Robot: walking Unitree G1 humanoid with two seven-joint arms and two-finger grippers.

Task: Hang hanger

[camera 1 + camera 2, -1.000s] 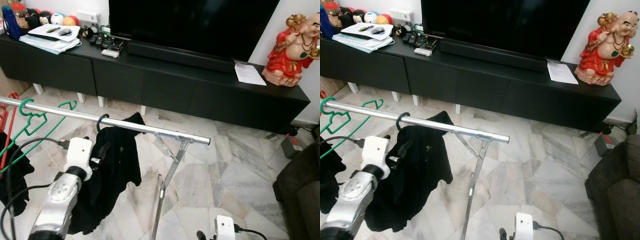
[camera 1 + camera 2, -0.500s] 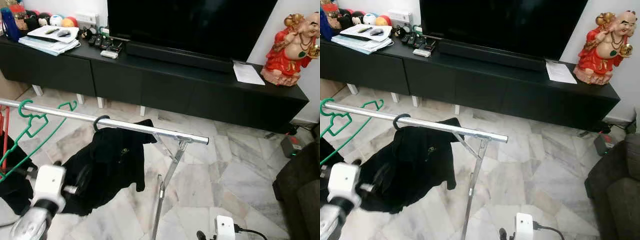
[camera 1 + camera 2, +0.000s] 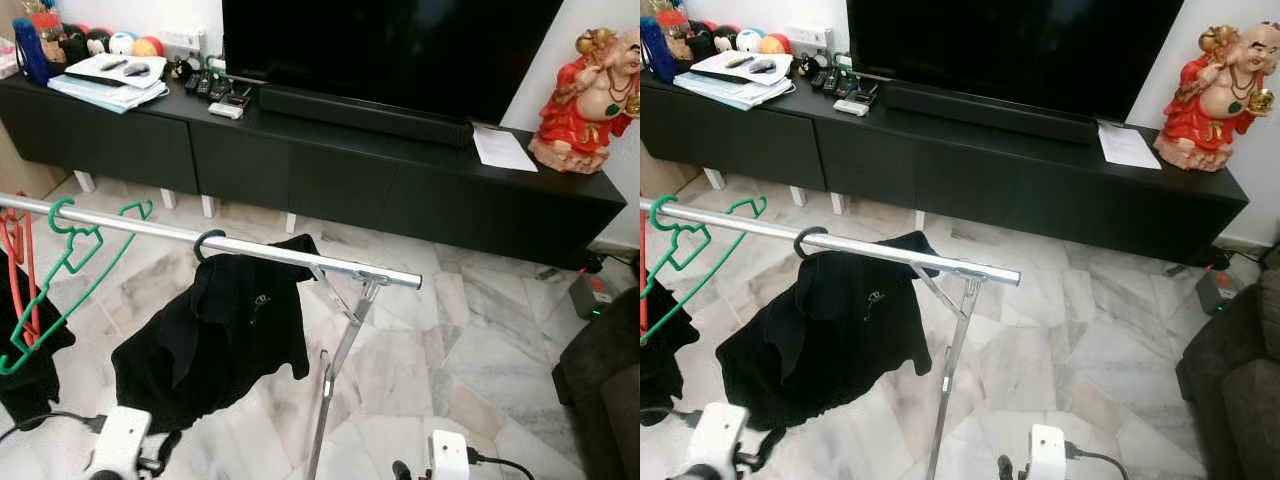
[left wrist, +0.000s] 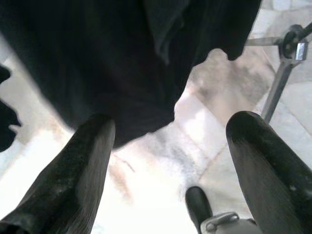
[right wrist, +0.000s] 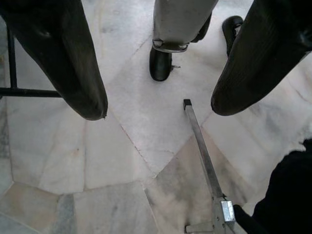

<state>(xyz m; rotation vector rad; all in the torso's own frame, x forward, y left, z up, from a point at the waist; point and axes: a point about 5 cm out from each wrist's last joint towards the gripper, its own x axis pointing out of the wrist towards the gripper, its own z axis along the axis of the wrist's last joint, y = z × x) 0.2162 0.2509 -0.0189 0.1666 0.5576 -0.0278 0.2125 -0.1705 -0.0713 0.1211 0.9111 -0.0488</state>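
A black hanger hook (image 3: 208, 243) sits over the silver rail (image 3: 300, 262) of a clothes rack, and a black garment (image 3: 225, 340) hangs from it. My left gripper (image 4: 170, 124) is low, below and in front of that garment, open with nothing between its fingers. The white block of the left wrist (image 3: 120, 455) shows at the bottom edge. My right gripper (image 5: 158, 107) hangs open over the marble floor beside the rack's foot bar (image 5: 202, 151); its wrist (image 3: 448, 458) is at the bottom edge too.
A green hanger (image 3: 60, 260) and a red hanger (image 3: 15, 250) hang further left on the rail. The rack's slanted leg (image 3: 335, 385) stands in front of me. A long black TV cabinet (image 3: 400, 190) runs behind, with a red statue (image 3: 590, 90). A dark sofa (image 3: 600, 390) is on the right.
My left arm has dropped from beside the garment near the rail down to the bottom edge. The black garment stays on the rail and hangs free, its hem swung out to the left.
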